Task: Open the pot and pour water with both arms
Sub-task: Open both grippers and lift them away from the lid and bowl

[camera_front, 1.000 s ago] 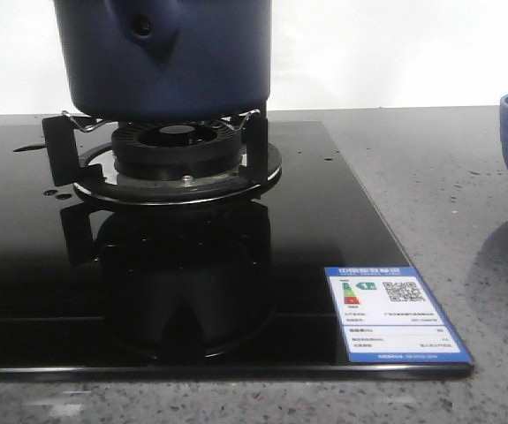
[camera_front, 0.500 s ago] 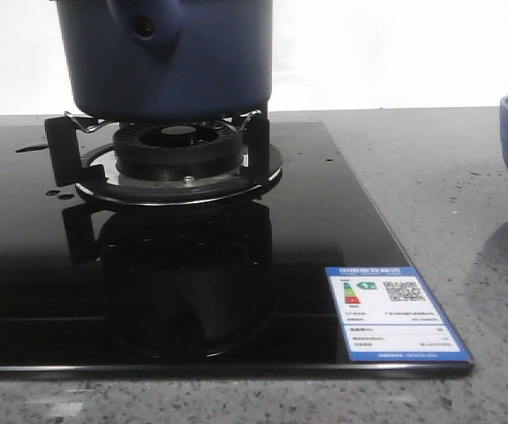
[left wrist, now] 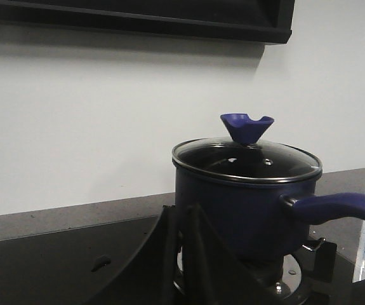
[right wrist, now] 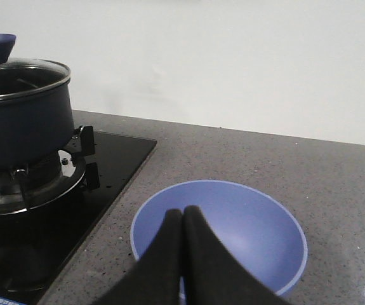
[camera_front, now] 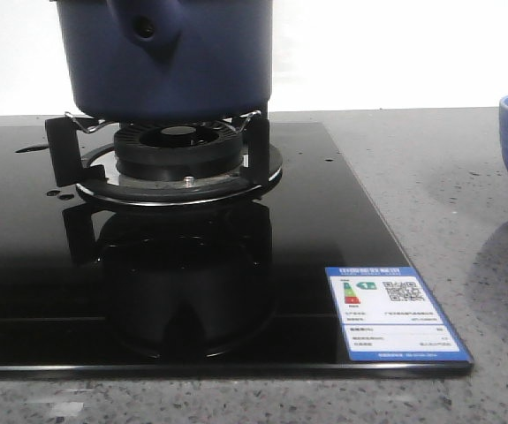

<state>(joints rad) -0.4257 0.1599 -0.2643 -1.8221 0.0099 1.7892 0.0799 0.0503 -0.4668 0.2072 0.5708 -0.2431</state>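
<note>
Pot [left wrist: 245, 210] on burner [camera_front: 178, 155], glass lid [left wrist: 245, 162] on. Left gripper [left wrist: 185, 219] clenched, empty, short of the pot. Right gripper [right wrist: 182, 219] clenched, empty, over bowl [right wrist: 245, 222].

Energy-rating sticker [camera_front: 392, 314], blue-bordered, on the black glass hob [camera_front: 324, 221] at its front right corner: coloured efficiency bars, a QR code, rows of small print. None of the print is legible; no other markings seen.

Navy-blue pot [camera_front: 170, 57], periwinkle bowl [right wrist: 233, 232], glossy black cooktop [camera_front: 324, 203] — blue-bordered white label [camera_front: 393, 314], speckled grey counter [camera_front: 448, 177]
</note>
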